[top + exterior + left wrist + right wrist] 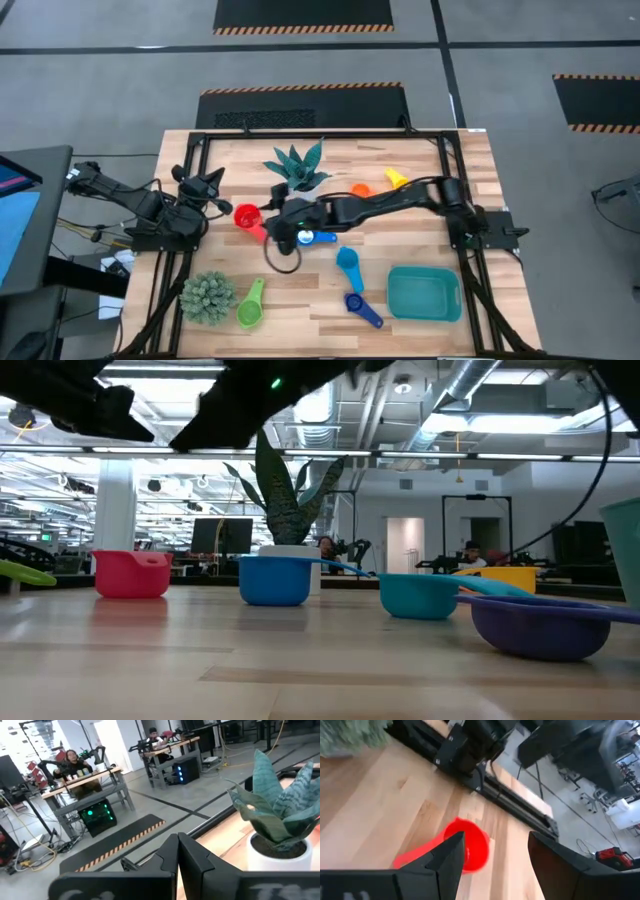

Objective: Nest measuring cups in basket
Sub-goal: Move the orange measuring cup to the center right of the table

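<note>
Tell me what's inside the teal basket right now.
Nothing shows inside the basket; its floor looks bare from above. The cups, like the red cup beneath the open right gripper, lie outside it.

The table [420,170] was pale blond wood with darker plank streaks, framed in black rails. On it lay a red cup [247,216], an orange cup [360,189], a yellow cup [396,178], a lime green cup [250,306], a light blue cup [349,262], a mid blue cup [322,238] and a dark blue cup [362,308]. The basket [424,293] at the near right was teal. The far plant [297,166] had blue-green banded leaves in a white pot; the near left plant [208,296] was dusty grey-green. Both arms were black. The floor was grey, with black mats [303,14] edged in orange-and-black stripes.
</note>
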`<action>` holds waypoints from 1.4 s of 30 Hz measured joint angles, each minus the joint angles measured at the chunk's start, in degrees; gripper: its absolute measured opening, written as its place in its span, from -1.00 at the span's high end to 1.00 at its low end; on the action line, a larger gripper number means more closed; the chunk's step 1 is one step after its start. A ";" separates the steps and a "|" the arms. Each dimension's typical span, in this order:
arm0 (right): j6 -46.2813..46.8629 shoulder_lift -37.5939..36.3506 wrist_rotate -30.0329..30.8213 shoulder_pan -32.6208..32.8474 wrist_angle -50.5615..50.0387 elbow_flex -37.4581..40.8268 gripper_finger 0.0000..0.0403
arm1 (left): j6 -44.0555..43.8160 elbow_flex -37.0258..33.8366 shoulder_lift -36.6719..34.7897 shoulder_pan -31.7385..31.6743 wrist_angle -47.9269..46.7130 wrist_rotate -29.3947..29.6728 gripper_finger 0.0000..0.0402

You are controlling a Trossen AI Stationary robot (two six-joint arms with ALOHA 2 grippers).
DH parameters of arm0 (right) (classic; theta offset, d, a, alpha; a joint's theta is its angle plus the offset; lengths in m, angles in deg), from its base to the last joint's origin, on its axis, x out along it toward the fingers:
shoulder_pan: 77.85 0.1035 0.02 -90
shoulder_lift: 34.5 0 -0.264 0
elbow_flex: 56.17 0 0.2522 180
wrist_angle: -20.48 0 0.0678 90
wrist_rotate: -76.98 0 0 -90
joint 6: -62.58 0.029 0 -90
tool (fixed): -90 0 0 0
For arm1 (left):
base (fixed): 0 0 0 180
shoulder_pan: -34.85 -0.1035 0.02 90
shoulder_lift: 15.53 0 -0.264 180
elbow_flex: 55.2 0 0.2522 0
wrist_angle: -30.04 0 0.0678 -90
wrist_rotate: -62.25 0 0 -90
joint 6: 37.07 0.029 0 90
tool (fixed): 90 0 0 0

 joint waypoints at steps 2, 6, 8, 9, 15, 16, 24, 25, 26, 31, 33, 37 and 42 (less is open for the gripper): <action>0.02 3.30 0.07 -0.08 0.14 -3.12 -0.19 | -0.83 0.00 0.02 0.00 -1.06 0.02 1.00; 0.02 8.61 0.18 -0.63 0.33 -8.44 -0.19 | -2.99 0.00 0.04 0.00 -2.48 -0.37 1.00; 0.19 11.01 0.24 -1.01 0.39 -11.02 -0.19 | -3.48 0.00 0.02 0.00 -2.63 -0.64 1.00; 0.20 12.14 0.22 -1.26 0.30 -11.87 -0.19 | -3.92 0.00 0.02 0.00 -2.59 -0.88 1.00; 0.22 15.98 0.56 -1.97 0.08 -16.26 -0.19 | -7.12 0.00 0.02 0.00 -2.58 -1.29 1.00; 0.24 16.05 0.52 -1.97 0.46 -16.57 -0.19 | -7.04 0.00 0.02 0.00 -2.58 -1.29 1.00; 6.90 16.11 -0.09 -3.49 -0.08 -16.72 -0.19 | -7.70 0.00 0.02 0.00 -2.56 -1.29 1.00; 8.14 16.11 -0.02 -3.72 -0.39 -16.72 -0.19 | -7.87 0.00 0.02 0.00 -2.56 -1.29 1.00; 9.23 16.11 0.09 -3.96 -0.68 -16.69 -0.19 | -7.90 0.00 0.02 0.00 -2.56 -1.29 1.00; 14.83 16.11 -0.11 -4.07 -2.63 -16.67 -0.19 | -8.41 0.00 0.02 0.00 -2.54 -1.29 1.00; 15.79 16.11 -0.17 -4.05 -4.00 -16.63 -0.19 | -8.45 0.00 0.02 0.00 -2.54 -1.40 1.00; 15.89 16.11 -0.17 -4.01 -4.72 -16.63 -0.19 | -8.47 0.00 0.02 0.00 -2.54 -1.68 1.00; 17.38 16.11 -0.83 -3.55 -4.68 -16.63 -0.19 | -9.30 -0.02 0.02 0.00 -2.52 -1.84 1.00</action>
